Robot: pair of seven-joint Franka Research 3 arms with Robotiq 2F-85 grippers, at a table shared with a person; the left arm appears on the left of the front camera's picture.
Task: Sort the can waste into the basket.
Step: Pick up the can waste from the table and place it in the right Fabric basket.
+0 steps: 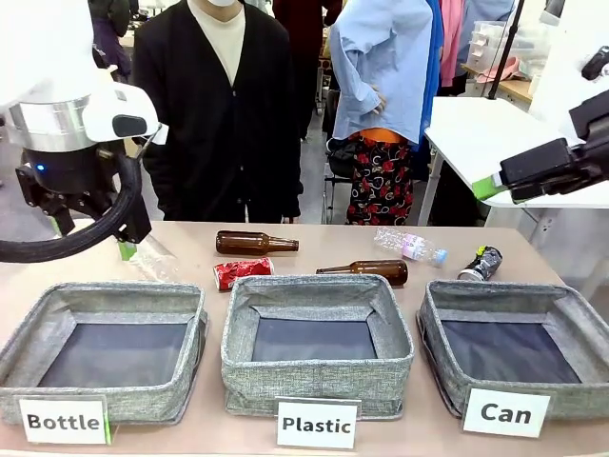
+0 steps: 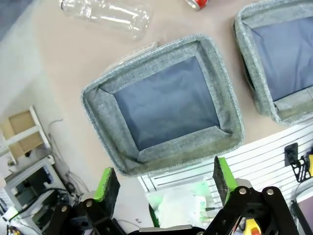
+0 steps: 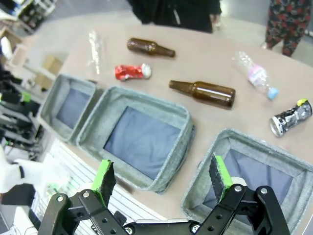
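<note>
Nothing is sorted yet. The basket [image 1: 495, 290] marked "Can" stands empty at the robot's right end of the row, and both cans lie on the table [image 1: 333, 243] behind the bins. The dark can [image 1: 481, 264] lies on its side just behind that basket's far rim, near a clear plastic bottle [image 1: 409, 246]. The crushed red can [image 1: 243, 272] is well apart from it, just behind the far left corner of the middle bin [image 1: 314, 283] and near a brown bottle [image 1: 252, 243]. Both tools hang in the air, jaws spread wide with nothing between the pads: the left gripper [image 2: 165, 177] looks down on the "Bottle" bin [image 2: 98, 98], and the right gripper [image 3: 162, 171] is high over the right side of the table. The step in hand looks like the approach to a first can. The right arm is the likelier one for the dark can, which probably calls for coming down with the pads across its body; whether that can is dented is hard to tell. The red can then needs carrying past the middle bin.
</note>
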